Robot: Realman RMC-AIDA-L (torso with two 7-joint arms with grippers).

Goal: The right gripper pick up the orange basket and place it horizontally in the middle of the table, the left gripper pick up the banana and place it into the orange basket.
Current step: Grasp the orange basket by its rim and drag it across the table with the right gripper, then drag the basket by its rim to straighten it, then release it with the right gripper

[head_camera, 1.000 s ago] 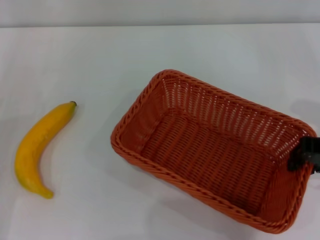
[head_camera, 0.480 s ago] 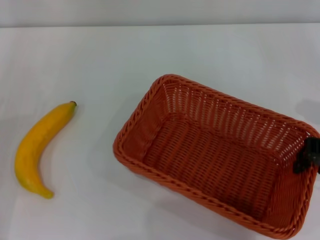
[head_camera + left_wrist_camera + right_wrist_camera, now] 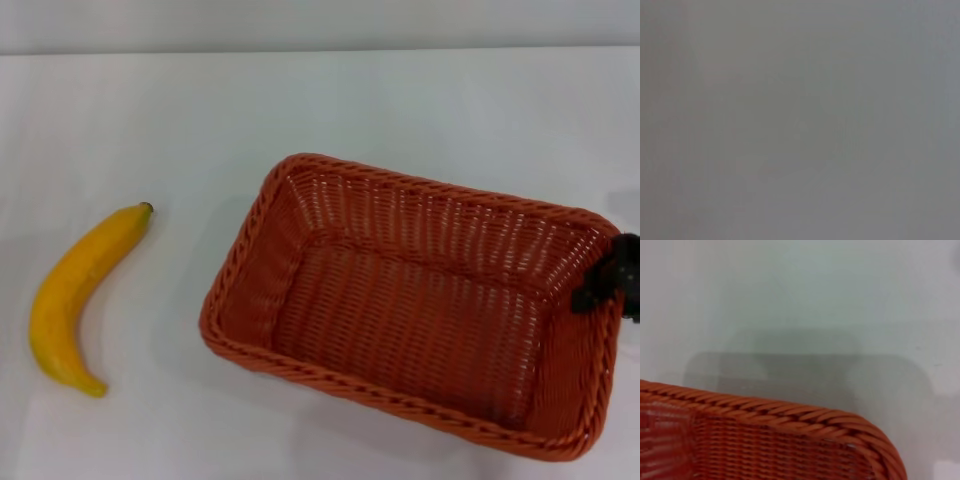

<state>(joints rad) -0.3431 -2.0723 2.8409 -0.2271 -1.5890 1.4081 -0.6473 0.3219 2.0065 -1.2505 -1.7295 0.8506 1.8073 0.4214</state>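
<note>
The orange basket [image 3: 410, 300] sits right of centre on the white table [image 3: 300, 110], its long side nearly level and its empty inside facing up. My right gripper [image 3: 603, 282] shows as a small black claw shut on the basket's right rim. In the right wrist view a corner of the orange basket [image 3: 765, 440] appears with the table [image 3: 800, 290] beyond it. The banana [image 3: 78, 296] lies alone on the table at the far left, its dark stem tip pointing away. My left gripper is out of view; the left wrist view is plain grey.
Bare tabletop lies between the banana and the basket. A grey wall strip [image 3: 320, 22] runs along the table's far edge.
The basket has turned from a slanted pose to almost level, and its left end has swung toward the banana. The banana has stayed where it was.
</note>
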